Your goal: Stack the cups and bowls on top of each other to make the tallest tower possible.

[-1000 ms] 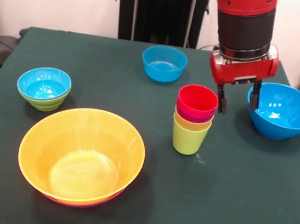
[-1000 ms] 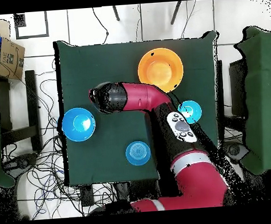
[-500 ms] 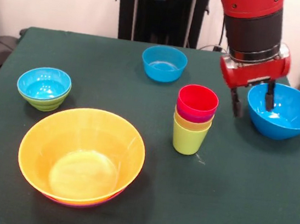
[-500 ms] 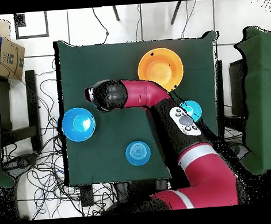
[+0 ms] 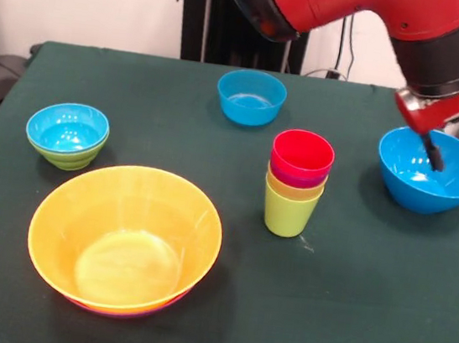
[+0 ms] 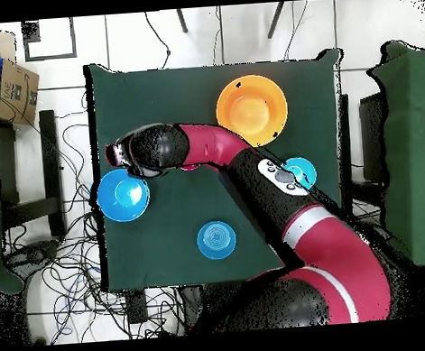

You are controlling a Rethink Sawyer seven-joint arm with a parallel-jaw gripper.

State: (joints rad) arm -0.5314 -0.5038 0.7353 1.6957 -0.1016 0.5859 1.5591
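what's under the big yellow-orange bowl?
A purple rim shows beneath the yellow-orange bowl at its near edge, so it sits in a purple bowl. The rest of that bowl is covered.

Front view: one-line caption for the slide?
Sawyer's end effector hangs just in front of the large blue bowl, beside the four-cup tower.

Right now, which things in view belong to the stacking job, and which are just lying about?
Job:
- stack of four nested plastic cups, red on top, lime green lowest
- large yellow-orange bowl
- large blue bowl
- small blue bowl
- small blue bowl nested in a green one
- end effector

Lying about:
- cardboard box on the floor
- floor cables
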